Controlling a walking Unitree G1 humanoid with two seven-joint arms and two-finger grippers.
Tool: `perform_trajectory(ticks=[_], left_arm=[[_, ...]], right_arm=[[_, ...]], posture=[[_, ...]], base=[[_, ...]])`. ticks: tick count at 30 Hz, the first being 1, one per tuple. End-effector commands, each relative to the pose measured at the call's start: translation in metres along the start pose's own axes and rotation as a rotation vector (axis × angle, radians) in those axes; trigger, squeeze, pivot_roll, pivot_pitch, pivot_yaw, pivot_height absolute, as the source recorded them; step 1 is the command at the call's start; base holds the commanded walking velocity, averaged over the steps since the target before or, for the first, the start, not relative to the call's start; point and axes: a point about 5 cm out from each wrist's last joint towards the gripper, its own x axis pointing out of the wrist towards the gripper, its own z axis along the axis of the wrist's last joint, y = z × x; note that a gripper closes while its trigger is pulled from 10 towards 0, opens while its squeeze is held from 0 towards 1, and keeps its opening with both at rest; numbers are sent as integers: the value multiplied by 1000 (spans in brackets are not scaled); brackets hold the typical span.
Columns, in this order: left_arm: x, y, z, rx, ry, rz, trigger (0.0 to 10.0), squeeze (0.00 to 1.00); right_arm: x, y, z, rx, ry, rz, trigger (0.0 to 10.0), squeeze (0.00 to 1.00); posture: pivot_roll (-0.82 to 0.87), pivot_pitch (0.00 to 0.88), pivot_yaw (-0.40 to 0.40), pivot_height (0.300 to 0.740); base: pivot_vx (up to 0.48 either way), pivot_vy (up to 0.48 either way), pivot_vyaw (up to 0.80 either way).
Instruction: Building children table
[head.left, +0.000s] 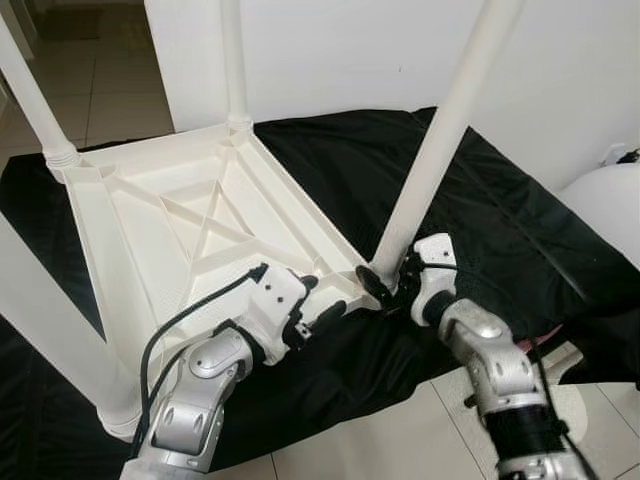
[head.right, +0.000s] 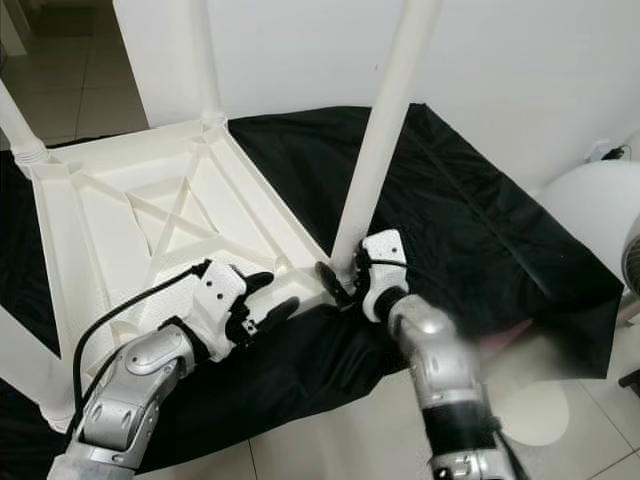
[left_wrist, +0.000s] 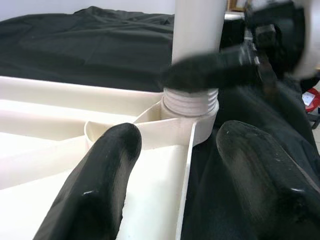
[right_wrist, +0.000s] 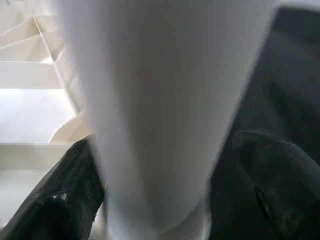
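A white plastic children's table (head.left: 200, 230) lies upside down on a black cloth, its legs pointing up. My right gripper (head.left: 390, 285) is open around the near right table leg (head.left: 440, 140) just above its threaded base (left_wrist: 190, 102). In the right wrist view the leg (right_wrist: 160, 100) sits between both black fingers (right_wrist: 65, 195). My left gripper (head.left: 318, 300) is open at the same corner. It straddles the table rim (left_wrist: 185, 170), with one finger (left_wrist: 100, 175) over the ribbed underside and the other over the cloth.
Three other legs stand at the far corner (head.left: 235, 60), far left (head.left: 35, 100) and near left (head.left: 60, 340). The black cloth (head.left: 500, 220) covers a raised table top up to a white wall (head.left: 350, 50). A white rounded object (head.left: 610, 210) sits at the right, and tiled floor (head.left: 400, 430) lies in front.
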Motion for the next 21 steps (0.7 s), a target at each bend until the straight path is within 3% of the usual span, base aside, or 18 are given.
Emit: perform_trajectory(ticks=[1,9,10,11,12,21], left_arm=[[2,3,0,-2,5,75,10000,0],[5,3,2,6,1,61,10000,0],[5,3,2,4,0,61,10000,0],[5,3,2,2,-1,63,10000,0],[5,3,2,2,-1,65,10000,0],[4,3,2,-4,-2,78,10000,0]], right_arm=[[3,0,-2,-5,0,48,10000,0],[19,-1,6,-36,-23,234,10000,0],[21,0,5,-49,-14,266,2078,0],[22,0,4,-59,-8,286,2078,0],[23,0,2,-66,0,296,0,0],[17,-3,-12,13,18,320,0,0]], posture=[[-41,48,-34,740],[-39,48,-29,740],[-32,48,-28,740],[-30,48,-29,740],[-26,46,-32,740],[-28,49,-36,740]], base=[[0,0,0],[0,0,0],[0,0,0],[0,0,0],[0,0,0],[0,0,0]])
